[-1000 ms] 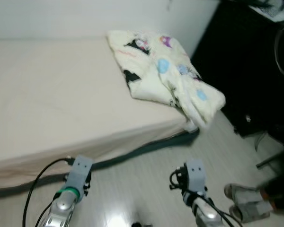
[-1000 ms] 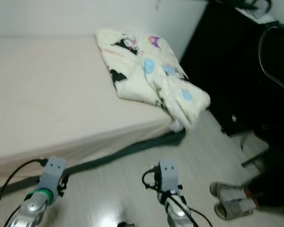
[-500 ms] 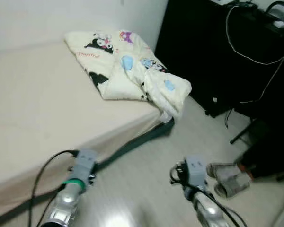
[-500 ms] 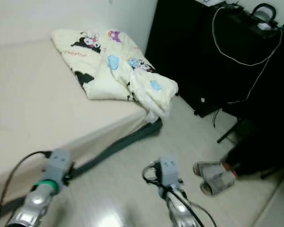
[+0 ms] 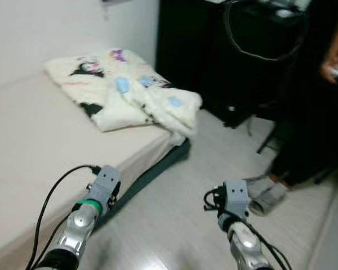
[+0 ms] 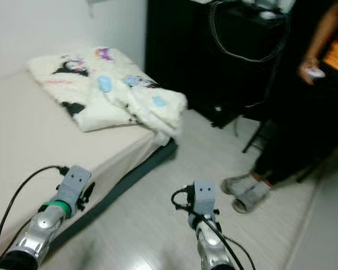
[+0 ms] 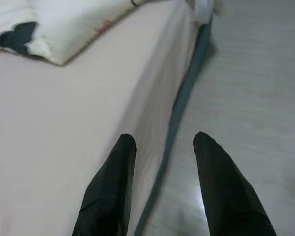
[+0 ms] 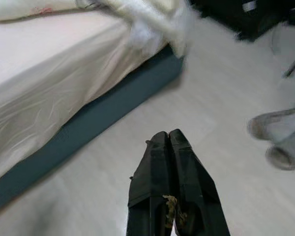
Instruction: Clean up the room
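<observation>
One soft crumpled patterned blanket [image 5: 127, 90] on smooth bed [image 5: 28, 140].

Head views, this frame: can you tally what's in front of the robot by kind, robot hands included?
Bed: 1
Printed blanket: 1
Grey slippers: 2
Person: 1
Black furniture: 1
Robot hands: 2, left hand open, right hand shut
Total: 8
</observation>
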Available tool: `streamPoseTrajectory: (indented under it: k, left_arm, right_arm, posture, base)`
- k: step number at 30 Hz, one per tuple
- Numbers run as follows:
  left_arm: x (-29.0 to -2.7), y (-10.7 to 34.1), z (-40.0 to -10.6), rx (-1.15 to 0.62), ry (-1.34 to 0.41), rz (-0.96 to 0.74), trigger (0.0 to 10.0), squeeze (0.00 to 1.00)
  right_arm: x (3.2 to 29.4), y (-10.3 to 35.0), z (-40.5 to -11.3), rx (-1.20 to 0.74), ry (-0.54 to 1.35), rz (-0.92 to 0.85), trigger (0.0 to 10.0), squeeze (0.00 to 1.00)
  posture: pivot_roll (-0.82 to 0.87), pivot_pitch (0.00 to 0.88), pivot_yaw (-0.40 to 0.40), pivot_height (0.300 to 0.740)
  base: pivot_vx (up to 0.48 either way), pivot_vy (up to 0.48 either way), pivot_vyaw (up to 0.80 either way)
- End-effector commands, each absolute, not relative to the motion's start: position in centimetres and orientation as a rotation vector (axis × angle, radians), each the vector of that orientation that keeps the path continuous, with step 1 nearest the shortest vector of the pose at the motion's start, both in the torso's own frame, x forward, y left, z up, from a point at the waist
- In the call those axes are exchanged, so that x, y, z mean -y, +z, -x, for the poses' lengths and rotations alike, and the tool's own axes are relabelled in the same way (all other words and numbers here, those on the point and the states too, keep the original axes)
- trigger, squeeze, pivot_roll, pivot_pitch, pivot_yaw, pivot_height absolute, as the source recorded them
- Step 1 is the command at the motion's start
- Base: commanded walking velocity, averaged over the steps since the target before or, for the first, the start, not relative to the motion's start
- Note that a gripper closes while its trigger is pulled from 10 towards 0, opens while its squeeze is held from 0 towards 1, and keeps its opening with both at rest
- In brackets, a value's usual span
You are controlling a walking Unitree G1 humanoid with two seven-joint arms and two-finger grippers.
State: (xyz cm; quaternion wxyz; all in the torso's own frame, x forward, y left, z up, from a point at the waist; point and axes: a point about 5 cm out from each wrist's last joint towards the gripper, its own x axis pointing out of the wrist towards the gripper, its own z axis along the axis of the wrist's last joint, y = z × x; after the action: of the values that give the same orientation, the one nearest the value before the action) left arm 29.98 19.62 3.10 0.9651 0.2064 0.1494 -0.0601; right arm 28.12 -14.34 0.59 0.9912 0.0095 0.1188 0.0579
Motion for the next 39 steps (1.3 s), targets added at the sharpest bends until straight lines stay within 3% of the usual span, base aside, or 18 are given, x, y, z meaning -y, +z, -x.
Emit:
streamPoseTrajectory:
  k: [1, 7, 13, 20, 39]
  left_arm:
    - [-19.5, 2.6, -29.8, -0.332, -0.121, -0.386, 10.0, 0.00]
    - [-19.4, 3.0, -30.4, -0.332, -0.115, -0.340, 10.0, 0.00]
    - [-18.9, 3.7, -31.2, -0.291, -0.101, -0.345, 10.0, 0.00]
    - [-17.5, 6.1, -32.6, -0.179, -0.100, -0.285, 10.0, 0.00]
    - [-16.2, 6.3, -32.8, -0.164, -0.133, -0.283, 10.0, 0.00]
  right_arm:
    - [15.1, 0.0, -27.6, -0.260, 0.092, -0.020, 10.0, 0.00]
    - [15.4, 0.5, -27.8, -0.223, 0.064, -0.015, 10.0, 0.00]
    - [15.8, 1.8, -28.5, -0.137, 0.039, -0.011, 10.0, 0.00]
    - [16.9, 5.4, -29.9, 0.052, 0.003, -0.017, 10.0, 0.00]
    - [17.9, 4.7, -29.2, 0.009, -0.018, 0.006, 10.0, 0.00]
  posture:
    - [0.10, 0.049, 0.053, 0.740]
    - [0.08, 0.056, 0.052, 0.740]
    - [0.07, 0.064, 0.039, 0.740]
    - [0.05, 0.072, 0.025, 0.740]
    - [0.04, 0.080, 0.022, 0.740]
  base:
    - [0.000, 0.000, -0.80]
    - [0.000, 0.000, -0.80]
    - [0.000, 0.000, 0.00]
    - [0.464, 0.000, 0.00]
    - [0.456, 0.000, 0.00]
